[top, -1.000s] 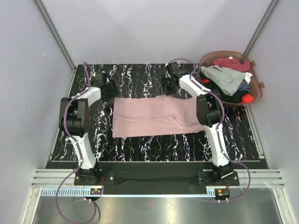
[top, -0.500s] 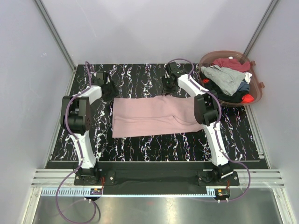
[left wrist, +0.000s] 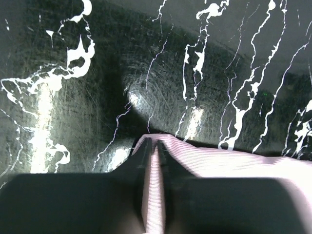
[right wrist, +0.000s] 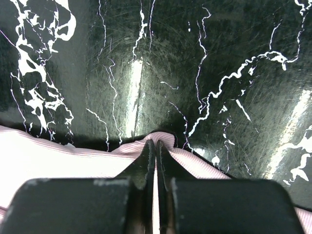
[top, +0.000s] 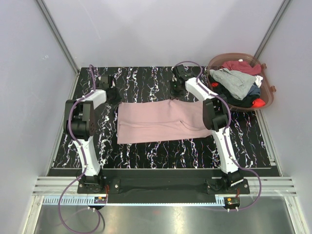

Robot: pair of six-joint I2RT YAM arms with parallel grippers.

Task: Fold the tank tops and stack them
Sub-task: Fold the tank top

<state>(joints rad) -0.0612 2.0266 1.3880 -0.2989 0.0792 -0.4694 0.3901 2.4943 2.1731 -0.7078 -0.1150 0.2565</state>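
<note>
A pink tank top (top: 161, 122) lies spread flat across the middle of the black, white-veined tabletop (top: 146, 151). Its long side runs left to right, between the two arms. A shallow crease runs across its right half.

The left claw (left wrist: 152, 146) sits low at the far left corner of the pink tank top. Its two dark tips are pressed together, with a narrow strip of the ribbed pink cloth caught between them. In the left wrist view the rest of the cloth spreads away to the right of the tips, and bare tabletop lies beyond them.

The right claw (right wrist: 154, 145) is down at the far edge of the same top, toward its right end. Its tips are closed almost completely, and a small raised fold of pink cloth is pinched at their ends. Cloth lies on both sides of the tips, and more of it shows to the left.

At the far right corner, on the black surface, stands a round brownish basket (top: 269, 90). It holds a loose heap of other tops: a grey top (top: 234, 80) on top, a maroon top (top: 241, 66) behind it, a black top (top: 243, 101) underneath and a bit of a red top (top: 259, 103) at the near edge. The heap is well apart from the pink tank top and from both claws.
</note>
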